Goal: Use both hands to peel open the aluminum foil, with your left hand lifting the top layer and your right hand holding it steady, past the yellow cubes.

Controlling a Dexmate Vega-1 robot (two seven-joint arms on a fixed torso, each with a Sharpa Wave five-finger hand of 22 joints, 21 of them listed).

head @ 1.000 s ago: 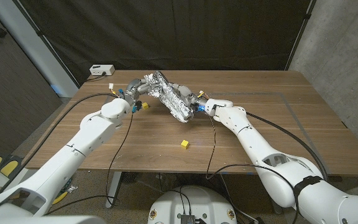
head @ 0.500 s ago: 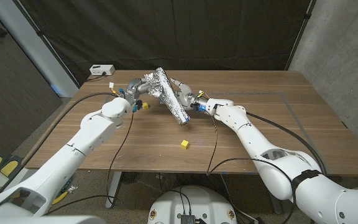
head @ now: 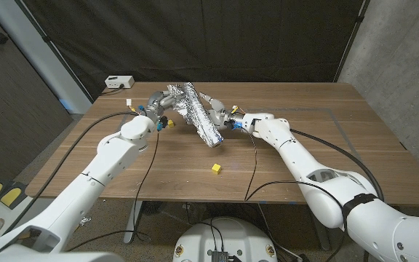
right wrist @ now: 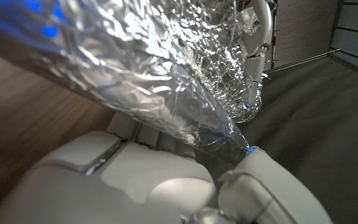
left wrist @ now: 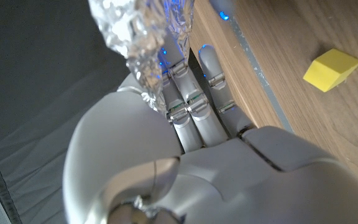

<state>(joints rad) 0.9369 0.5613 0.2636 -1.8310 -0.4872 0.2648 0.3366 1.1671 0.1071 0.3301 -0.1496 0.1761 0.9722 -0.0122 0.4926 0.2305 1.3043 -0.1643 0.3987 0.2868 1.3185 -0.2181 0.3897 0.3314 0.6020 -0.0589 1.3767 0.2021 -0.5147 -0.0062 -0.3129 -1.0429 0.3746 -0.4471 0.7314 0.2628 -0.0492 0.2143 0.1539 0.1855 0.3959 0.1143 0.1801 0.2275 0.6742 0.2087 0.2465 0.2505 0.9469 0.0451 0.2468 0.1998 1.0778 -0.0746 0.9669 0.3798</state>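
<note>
I see the aluminum foil (head: 198,113) near the far middle of the wooden worktop (head: 326,160). It is a long crinkled shiny roll, and it sits between my two hands. One end points toward me and looks lifted off the wood, but I cannot be sure of that from the head view.

My left hand (head: 157,102) is at the far left end of the foil. Its fingers (left wrist: 191,102) reach up along the foil, and in the left wrist view the foil (left wrist: 143,37) sits tight between the thumb side and the fingers, so I think this hand is grasping the top layer. All but one of the fingertips are at least partly hidden behind the foil.

My right hand (head: 222,116) is at the right side of the foil. In the right wrist view the foil (right wrist: 135,68) covers most of the fingers. A corner of foil seems pinched at the thumb, so this hand is holding it too, but the grip is hard to make out.

One yellow cube (head: 215,169) lies alone on the wood, closer to me, well apart from the foil. Another yellow cube (head: 170,124) peeks out just beside my left wrist, partly hidden by the arm. It also shows in the left wrist view (left wrist: 331,68).

A white box (head: 119,82) sits at the far left corner.
</note>
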